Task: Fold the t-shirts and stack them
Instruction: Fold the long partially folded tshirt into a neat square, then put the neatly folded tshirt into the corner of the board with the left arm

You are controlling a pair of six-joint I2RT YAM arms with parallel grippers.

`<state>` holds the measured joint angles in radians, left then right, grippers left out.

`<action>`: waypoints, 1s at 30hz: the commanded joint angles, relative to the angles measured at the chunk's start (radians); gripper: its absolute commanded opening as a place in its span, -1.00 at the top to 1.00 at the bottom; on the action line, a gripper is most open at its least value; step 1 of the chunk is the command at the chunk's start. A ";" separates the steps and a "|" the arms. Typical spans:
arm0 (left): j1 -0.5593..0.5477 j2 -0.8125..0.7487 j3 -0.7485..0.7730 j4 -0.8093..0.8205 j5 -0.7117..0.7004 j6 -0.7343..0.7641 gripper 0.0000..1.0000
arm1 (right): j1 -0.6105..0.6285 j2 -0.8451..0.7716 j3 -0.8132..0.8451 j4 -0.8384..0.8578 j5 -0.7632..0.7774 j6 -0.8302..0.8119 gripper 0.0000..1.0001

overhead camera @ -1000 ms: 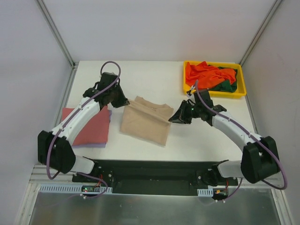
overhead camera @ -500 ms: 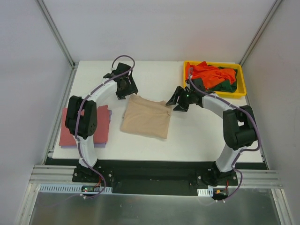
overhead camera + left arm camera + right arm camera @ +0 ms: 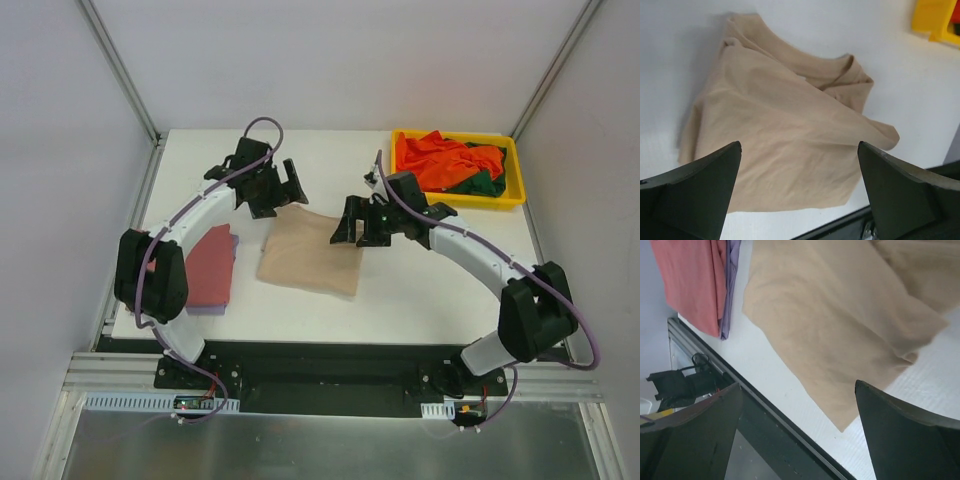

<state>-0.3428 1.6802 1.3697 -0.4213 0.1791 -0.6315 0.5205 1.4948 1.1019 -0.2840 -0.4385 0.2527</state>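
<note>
Tan t-shirt (image 3: 310, 255) lies loosely folded; left gripper (image 3: 799, 145) and right gripper (image 3: 797, 386) both gape empty

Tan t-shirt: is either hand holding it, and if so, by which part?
Neither. The left hand and the right hand are both open above the tan t-shirt, with nothing between their fingers.

Left arm (image 3: 200, 210) and right arm (image 3: 480, 262): white tubular links joined by bulky black joint housings. A thin purple cable (image 3: 262, 122) runs along each arm. The fingers (image 3: 695, 190) are broad, matte, dark wedge-shaped plates.
</note>
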 commanded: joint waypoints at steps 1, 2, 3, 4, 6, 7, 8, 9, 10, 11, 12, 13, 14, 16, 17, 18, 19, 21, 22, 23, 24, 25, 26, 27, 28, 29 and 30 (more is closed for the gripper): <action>-0.016 0.096 0.006 0.046 0.212 0.018 -0.98 | 0.016 0.094 0.027 0.034 -0.068 -0.006 -0.92; -0.016 0.125 0.026 0.049 0.220 0.018 -0.98 | 0.012 0.138 0.056 0.031 -0.054 -0.010 -0.92; -0.016 0.160 0.044 0.049 0.200 0.016 -0.98 | -0.002 0.194 0.087 0.011 -0.025 -0.019 -0.92; -0.013 0.191 0.069 0.049 0.179 0.010 -0.98 | -0.019 0.246 0.120 0.008 -0.007 -0.021 -0.92; -0.006 0.268 0.130 0.049 0.104 0.006 -0.98 | -0.071 0.347 0.191 0.022 0.010 -0.027 -0.92; 0.001 0.312 0.161 0.050 0.070 0.003 -0.98 | -0.086 0.402 0.232 0.026 0.021 -0.039 -0.92; 0.011 0.352 0.187 0.043 0.042 0.000 -0.98 | -0.100 0.448 0.301 -0.012 0.046 -0.047 -0.92; 0.021 0.381 0.212 0.027 0.040 -0.010 -0.98 | -0.106 0.497 0.344 -0.065 0.063 -0.059 -0.92; 0.030 0.403 0.216 0.020 0.040 -0.016 -0.98 | -0.105 0.531 0.377 -0.102 0.078 -0.069 -0.92; 0.036 0.415 0.209 0.013 0.025 -0.029 -0.98 | -0.106 0.559 0.387 -0.128 0.084 -0.064 -0.92; 0.041 0.420 0.186 0.010 -0.004 -0.034 -0.98 | -0.106 0.577 0.385 -0.132 0.078 -0.064 -0.92; 0.045 0.421 0.171 0.009 -0.015 -0.034 -0.98 | -0.106 0.587 0.377 -0.133 0.073 -0.063 -0.92; 0.047 0.420 0.155 0.007 -0.016 -0.036 -0.98 | -0.105 0.596 0.375 -0.136 0.070 -0.059 -0.92; 0.048 0.408 0.129 0.007 0.002 -0.031 -0.98 | -0.105 0.599 0.372 -0.139 0.069 -0.059 -0.92; 0.047 0.400 0.118 0.007 0.017 -0.028 -0.98 | -0.105 0.598 0.375 -0.145 0.070 -0.059 -0.92; 0.047 0.385 0.105 0.007 0.031 -0.027 -0.98 | -0.106 0.591 0.377 -0.150 0.072 -0.059 -0.92; 0.044 0.360 0.091 0.007 0.031 -0.017 -0.98 | -0.103 0.578 0.375 -0.152 0.070 -0.058 -0.92; 0.031 0.319 0.060 0.009 0.028 0.001 -0.98 | -0.097 0.539 0.354 -0.149 0.075 -0.061 -0.92; 0.025 0.294 0.040 0.007 0.025 0.010 -0.98 | -0.091 0.509 0.339 -0.146 0.080 -0.066 -0.92; 0.015 0.261 0.019 0.009 0.026 0.018 -0.98 | -0.082 0.483 0.320 -0.149 0.086 -0.072 -0.92; 0.005 0.222 -0.012 0.009 0.028 0.026 -0.98 | -0.071 0.448 0.302 -0.152 0.087 -0.079 -0.92; -0.017 0.173 -0.047 0.009 0.023 0.033 -0.98 | -0.063 0.411 0.279 -0.158 0.087 -0.088 -0.92; -0.039 0.124 -0.081 0.009 0.014 0.042 -0.98 | -0.051 0.375 0.245 -0.174 0.090 -0.099 -0.92; -0.057 0.080 -0.131 0.007 0.010 0.058 -0.98 | -0.039 0.327 0.218 -0.188 0.099 -0.107 -0.92; -0.080 0.025 -0.174 0.007 -0.013 0.061 -0.98 | -0.015 0.271 0.178 -0.193 0.118 -0.116 -0.92; -0.097 -0.034 -0.225 0.007 -0.020 0.059 -0.98 | -0.002 0.218 0.138 -0.204 0.151 -0.119 -0.92; -0.114 -0.084 -0.266 0.007 -0.029 0.053 -0.98 | 0.024 0.156 0.104 -0.213 0.188 -0.119 -0.92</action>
<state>-0.3916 1.7985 1.2224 -0.3614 0.2092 -0.6231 0.4797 1.8793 1.3006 -0.3923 -0.3527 0.1780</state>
